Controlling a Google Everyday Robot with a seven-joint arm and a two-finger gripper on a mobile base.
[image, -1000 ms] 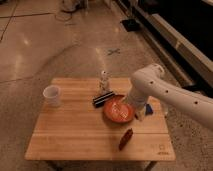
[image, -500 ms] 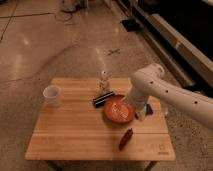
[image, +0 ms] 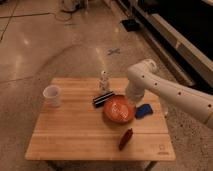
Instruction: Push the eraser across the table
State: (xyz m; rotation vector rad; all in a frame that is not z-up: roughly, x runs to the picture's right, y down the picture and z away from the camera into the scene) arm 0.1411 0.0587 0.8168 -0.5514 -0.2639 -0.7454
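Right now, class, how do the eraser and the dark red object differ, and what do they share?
Colour: the eraser is black with a pale stripe; the red object is dark red. Place: the eraser lies by the bowl's far left rim; the red object lies nearer the front edge. Both are elongated and lie flat on the table. The gripper hangs by the bowl's far right rim.

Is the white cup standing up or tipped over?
Standing up: the cup rests on the table, its open mouth facing up. The gripper hangs by the orange bowl.

Smooth white tubular arm [image: 172,92], rounded elbow [image: 142,71], pincer [image: 131,100] by the orange bowl [image: 115,113]
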